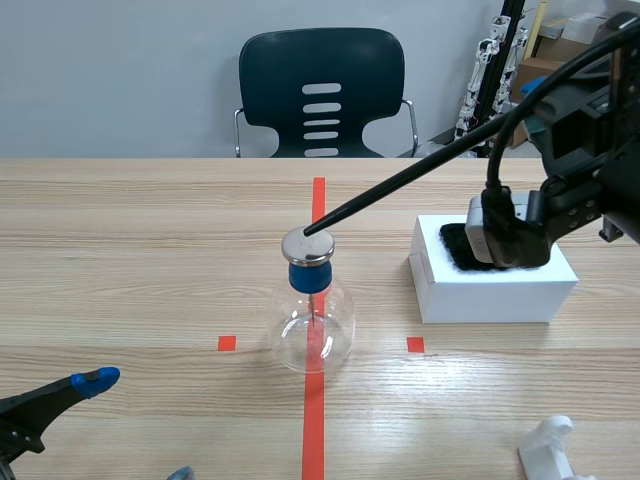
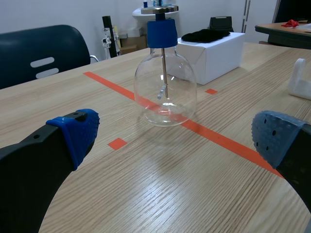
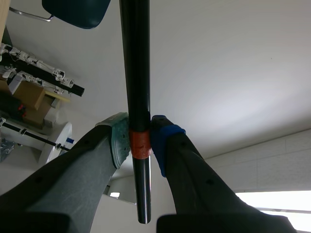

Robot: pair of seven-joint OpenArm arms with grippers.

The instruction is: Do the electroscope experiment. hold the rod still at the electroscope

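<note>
The electroscope (image 1: 312,318) is a clear glass flask with a blue stopper and a round metal cap, standing on the red centre tape line; in the left wrist view the electroscope (image 2: 165,82) stands ahead of the fingers. A long black rod (image 1: 400,187) slants down from the right arm, its tip touching the metal cap. My right gripper (image 3: 140,138) is shut on the black rod (image 3: 136,68) at an orange-red band. My left gripper (image 2: 177,141) rests low at the near left of the table, open, with nothing between its blue pads (image 2: 80,128).
A white box (image 1: 492,270) with a black cloth (image 1: 470,250) on top stands right of the flask. A white object (image 1: 550,445) lies at the near right edge. A dark chair (image 1: 322,95) stands behind the table.
</note>
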